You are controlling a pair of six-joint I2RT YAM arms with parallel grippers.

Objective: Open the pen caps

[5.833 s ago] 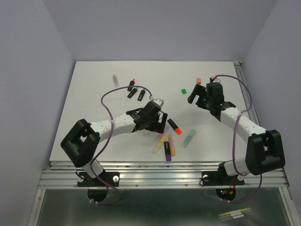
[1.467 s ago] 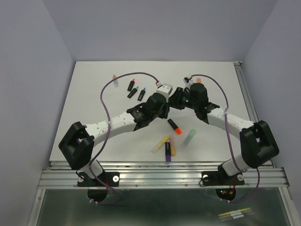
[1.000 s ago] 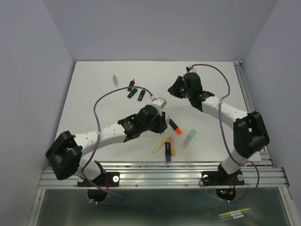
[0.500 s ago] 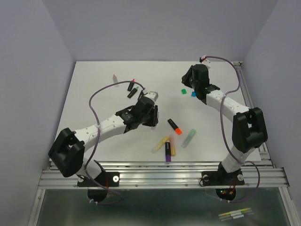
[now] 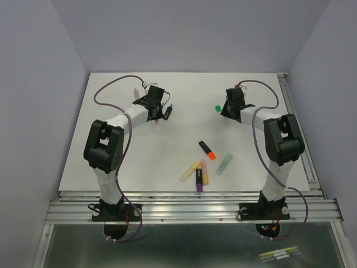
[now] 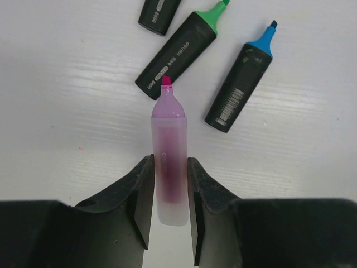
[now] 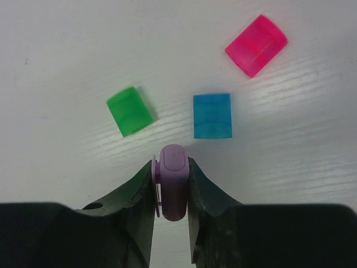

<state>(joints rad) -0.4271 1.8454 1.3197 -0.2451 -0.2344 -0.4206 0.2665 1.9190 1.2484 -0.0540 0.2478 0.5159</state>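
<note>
Tabletop [image 5: 139, 159] white, walls [image 5: 184, 33] lavender, left gripper [image 6: 169, 163] pinching uncapped purple pen [image 6: 168, 125], right gripper [image 7: 172, 166] pinching lilac cap [image 7: 174, 192].

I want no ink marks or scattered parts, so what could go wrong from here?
The left gripper holds the uncapped purple pen, its bare tip pointing at the green-tipped black pen close ahead. Set down there, it might nudge that pen or mark the table. The right gripper holds the purple cap near the green cap and blue cap. Released here, it could bounce and scatter them.
</note>
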